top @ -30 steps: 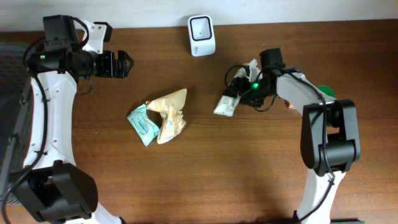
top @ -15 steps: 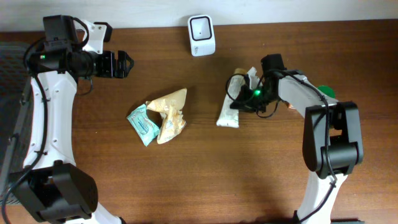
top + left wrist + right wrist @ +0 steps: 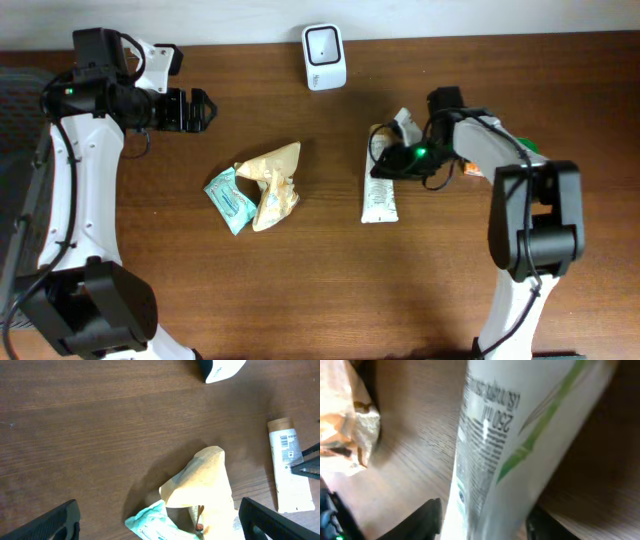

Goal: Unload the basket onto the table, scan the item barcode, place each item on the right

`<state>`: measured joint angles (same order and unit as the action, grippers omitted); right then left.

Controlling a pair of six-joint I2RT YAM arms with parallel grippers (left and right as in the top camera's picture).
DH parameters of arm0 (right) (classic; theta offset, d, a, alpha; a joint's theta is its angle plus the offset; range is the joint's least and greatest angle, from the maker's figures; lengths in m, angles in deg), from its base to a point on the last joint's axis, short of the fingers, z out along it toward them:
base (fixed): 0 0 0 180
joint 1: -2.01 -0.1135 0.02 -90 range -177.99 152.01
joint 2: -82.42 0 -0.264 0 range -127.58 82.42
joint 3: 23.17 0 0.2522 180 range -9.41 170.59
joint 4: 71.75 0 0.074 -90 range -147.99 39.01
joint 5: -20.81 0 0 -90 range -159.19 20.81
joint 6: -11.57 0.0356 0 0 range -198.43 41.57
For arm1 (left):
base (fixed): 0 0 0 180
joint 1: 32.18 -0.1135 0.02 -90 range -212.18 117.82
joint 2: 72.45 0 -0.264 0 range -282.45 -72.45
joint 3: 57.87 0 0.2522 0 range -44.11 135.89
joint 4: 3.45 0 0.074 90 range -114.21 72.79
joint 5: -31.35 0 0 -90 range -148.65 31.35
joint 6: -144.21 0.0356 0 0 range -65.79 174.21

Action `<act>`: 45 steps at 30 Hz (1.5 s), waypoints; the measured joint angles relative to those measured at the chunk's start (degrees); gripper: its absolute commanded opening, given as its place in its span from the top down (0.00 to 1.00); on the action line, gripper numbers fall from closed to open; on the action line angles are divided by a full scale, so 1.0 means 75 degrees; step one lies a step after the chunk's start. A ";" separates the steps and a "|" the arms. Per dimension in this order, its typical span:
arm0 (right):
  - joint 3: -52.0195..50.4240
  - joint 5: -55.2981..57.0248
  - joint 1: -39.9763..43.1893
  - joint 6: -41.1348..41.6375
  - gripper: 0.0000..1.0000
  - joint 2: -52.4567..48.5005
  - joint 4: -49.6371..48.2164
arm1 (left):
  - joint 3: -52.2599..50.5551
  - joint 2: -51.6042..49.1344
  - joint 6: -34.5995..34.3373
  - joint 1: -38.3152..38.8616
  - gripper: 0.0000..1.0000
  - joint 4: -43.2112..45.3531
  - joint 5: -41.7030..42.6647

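Bench [image 3: 300, 300] carries all items. Left gripper [image 3: 207, 108], rear left: jaws wide apart. Right gripper [image 3: 388, 166]: jaws straddle the white tube [image 3: 379, 198] around its middle; whether they grip it cannot be determined. Tube lies flat right of centre, barcode upward, near scanner [image 3: 324, 57].

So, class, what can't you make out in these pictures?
Barcode scanner: left wrist view, cropped by top edge.
Tube fine print: right wrist view, blurred.
Right end effector grip: right wrist view, fingers cropped by bottom edge.
Teal packet: left wrist view, partly under paper bag.
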<state>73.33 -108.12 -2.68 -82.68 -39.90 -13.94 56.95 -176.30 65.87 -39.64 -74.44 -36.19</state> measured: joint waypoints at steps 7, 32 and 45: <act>0.0114 -0.0554 -0.0102 0.1693 0.85 -0.0417 -0.0259 | 0.0000 -0.0114 0.0000 0.0000 0.01 0.0003 0.0000; 0.0041 -0.4497 0.0793 0.2390 0.96 0.2961 -0.0644 | 0.0000 -0.0114 0.0000 0.0000 0.01 0.0000 0.0000; 0.3340 0.4097 -0.2454 0.0702 0.96 0.2020 -0.0268 | 0.0000 -0.0114 0.0000 0.0000 0.01 0.0003 -0.0003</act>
<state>98.37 -77.39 -21.08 -77.42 -24.76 -15.95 56.95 -177.16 65.87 -39.64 -74.42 -36.22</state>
